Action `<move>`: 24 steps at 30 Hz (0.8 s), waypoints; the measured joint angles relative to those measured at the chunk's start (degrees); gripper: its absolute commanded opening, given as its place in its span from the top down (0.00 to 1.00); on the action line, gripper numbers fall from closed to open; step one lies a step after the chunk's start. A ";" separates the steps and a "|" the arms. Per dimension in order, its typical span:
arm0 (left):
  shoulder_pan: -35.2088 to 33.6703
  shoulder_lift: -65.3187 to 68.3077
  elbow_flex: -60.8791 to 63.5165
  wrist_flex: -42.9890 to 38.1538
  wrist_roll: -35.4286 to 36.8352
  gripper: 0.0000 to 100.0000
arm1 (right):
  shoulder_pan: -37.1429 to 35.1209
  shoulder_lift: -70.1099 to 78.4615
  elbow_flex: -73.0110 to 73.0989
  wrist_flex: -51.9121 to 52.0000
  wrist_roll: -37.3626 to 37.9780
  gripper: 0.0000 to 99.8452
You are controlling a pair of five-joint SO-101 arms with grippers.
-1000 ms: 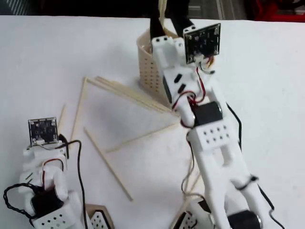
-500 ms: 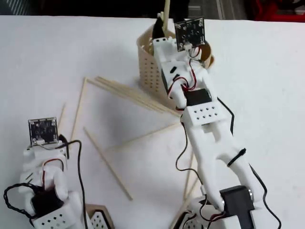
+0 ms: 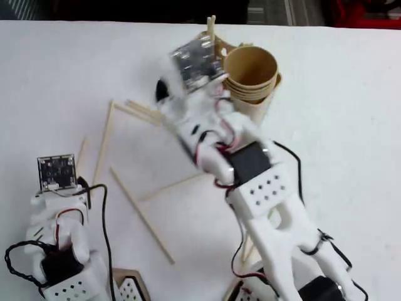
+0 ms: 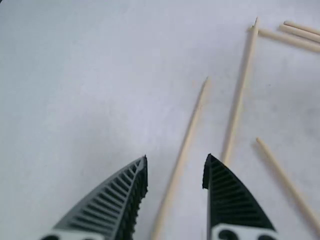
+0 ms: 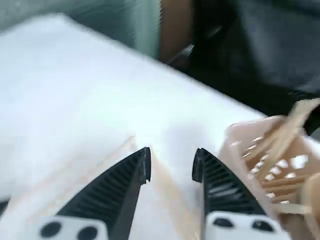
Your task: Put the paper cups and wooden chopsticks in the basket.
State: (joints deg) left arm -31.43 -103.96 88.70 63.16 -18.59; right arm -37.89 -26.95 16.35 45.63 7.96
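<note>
A stack of brown paper cups (image 3: pixel 250 70) stands in the cream basket (image 3: pixel 219 44), with a chopstick (image 3: pixel 212 28) upright beside it. Loose wooden chopsticks lie on the white table: a bundle (image 3: pixel 135 110) and several single ones. My right arm (image 3: pixel 250 169) stretches left of the basket over the bundle. Its gripper (image 5: pixel 171 165) is open and holds nothing, with the basket (image 5: pixel 260 155) beside it. My left gripper (image 4: pixel 175 165) is open low over the table, a chopstick (image 4: pixel 187 135) lying under the gap between its fingers.
Another chopstick (image 4: pixel 240 90) lies beside the left gripper, a third (image 4: pixel 287 175) off to one side. My left arm (image 3: pixel 59 213) sits at the table's near left corner. Bare white table spreads at the far left (image 3: pixel 56 75).
The right arm swung away from above the basket, leftward and down toward the chopstick bundle, uncovering the cups. The left arm stayed still.
</note>
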 measured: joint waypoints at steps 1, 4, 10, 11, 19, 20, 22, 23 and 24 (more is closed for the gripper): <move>0.00 0.00 0.00 0.00 0.00 0.81 | -0.88 1.32 -0.09 1.49 1.41 0.86; 0.00 0.00 0.00 0.00 0.00 0.81 | -1.85 6.77 -0.09 5.01 4.22 0.86; 0.00 0.00 0.00 0.00 0.00 0.81 | -2.37 18.55 -0.35 6.95 8.00 0.86; 0.00 0.00 0.00 0.00 0.00 0.81 | -2.55 20.66 -0.79 6.95 8.70 0.86; 0.00 0.00 0.00 0.00 0.00 0.81 | -1.93 40.44 -13.89 6.95 10.81 0.85; 0.00 0.00 0.00 0.00 0.00 0.81 | -1.58 43.08 -16.35 6.95 10.81 0.85; 0.00 0.00 0.00 0.00 0.00 0.81 | -0.88 48.53 -21.45 6.95 10.81 0.85; 0.00 0.00 0.00 0.00 0.00 0.81 | -0.53 51.16 -23.91 6.95 10.81 0.85; 0.00 0.00 0.00 0.00 0.00 0.81 | -0.26 53.89 -26.29 6.95 10.81 0.83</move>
State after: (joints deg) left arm -31.43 -103.96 88.70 63.16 -18.59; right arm -38.15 26.95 -9.93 52.57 18.77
